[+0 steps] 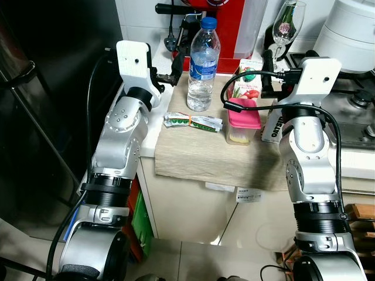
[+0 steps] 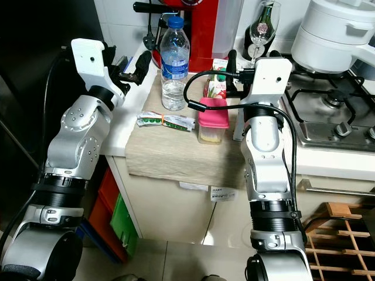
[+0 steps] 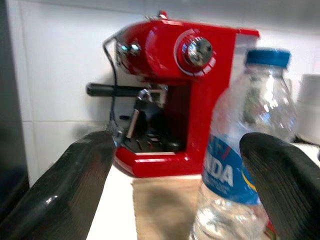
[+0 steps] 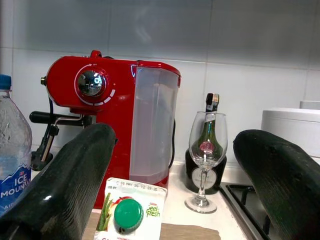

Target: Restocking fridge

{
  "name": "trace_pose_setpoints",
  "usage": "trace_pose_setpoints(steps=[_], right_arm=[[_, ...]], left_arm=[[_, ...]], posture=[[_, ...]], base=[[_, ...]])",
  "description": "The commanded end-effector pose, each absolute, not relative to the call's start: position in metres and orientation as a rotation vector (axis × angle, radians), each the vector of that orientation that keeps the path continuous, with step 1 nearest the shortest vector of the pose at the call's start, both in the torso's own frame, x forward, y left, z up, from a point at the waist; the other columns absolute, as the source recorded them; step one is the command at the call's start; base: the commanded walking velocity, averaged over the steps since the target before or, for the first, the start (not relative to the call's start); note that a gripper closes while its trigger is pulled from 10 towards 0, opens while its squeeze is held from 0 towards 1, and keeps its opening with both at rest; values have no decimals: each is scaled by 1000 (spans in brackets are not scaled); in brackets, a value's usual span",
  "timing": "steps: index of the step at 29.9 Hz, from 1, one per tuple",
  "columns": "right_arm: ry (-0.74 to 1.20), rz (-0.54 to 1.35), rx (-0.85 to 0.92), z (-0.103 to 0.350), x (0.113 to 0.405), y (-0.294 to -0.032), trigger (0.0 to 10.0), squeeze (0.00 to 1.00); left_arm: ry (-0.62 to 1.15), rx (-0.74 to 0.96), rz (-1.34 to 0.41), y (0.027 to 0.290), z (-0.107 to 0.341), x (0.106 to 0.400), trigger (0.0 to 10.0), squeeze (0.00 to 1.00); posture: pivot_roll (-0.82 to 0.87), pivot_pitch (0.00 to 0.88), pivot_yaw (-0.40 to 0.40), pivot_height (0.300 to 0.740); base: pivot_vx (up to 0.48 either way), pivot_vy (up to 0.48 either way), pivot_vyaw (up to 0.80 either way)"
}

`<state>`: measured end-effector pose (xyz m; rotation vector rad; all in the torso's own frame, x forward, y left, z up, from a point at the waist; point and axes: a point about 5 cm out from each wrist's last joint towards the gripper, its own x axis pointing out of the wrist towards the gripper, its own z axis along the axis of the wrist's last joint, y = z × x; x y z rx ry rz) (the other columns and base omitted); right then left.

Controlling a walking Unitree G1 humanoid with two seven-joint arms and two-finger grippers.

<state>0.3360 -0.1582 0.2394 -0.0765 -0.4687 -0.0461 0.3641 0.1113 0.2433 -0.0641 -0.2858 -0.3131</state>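
1. The left pincer (image 3: 175, 185) is held open, empty, at the water bottle's (image 1: 203, 64) nine o'clock.
2. The right pincer (image 4: 170, 180) is held open above the juice carton (image 4: 131, 215).
3. Both items are stood on the desk (image 1: 199, 155).

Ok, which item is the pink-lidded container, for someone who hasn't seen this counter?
Find the red coffee machine at the back of the counter. In front lies a beige mat; on it, right of the water bottle, stands the small tub with a pink lid, the only pink thing there.

A capped water bottle (image 1: 202, 64) stands upright on the counter beside a juice carton (image 1: 246, 77) (green cap) and pink-lidded tub (image 1: 243, 120).
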Motion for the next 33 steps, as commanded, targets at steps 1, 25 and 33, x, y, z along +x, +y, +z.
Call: trace_pose_setpoints(steps=[1,25,33], right_arm=[[-494,-50,-83,245,335,-157,10000,0],[-505,-112,-84,248,328,-175,10000,0],[-513,-101,-88,251,327,-174,10000,0]], left_arm=[[-289,-44,-383,107,251,367,10000,0],[-223,26,-766,119,290,388,10000,0],[-174,-24,-821,99,285,399,10000,0]], posture=[[-102,0,28,740],[-129,12,68,740],[-147,26,68,740]], base=[[0,0,0],[0,0,0],[0,0,0]])
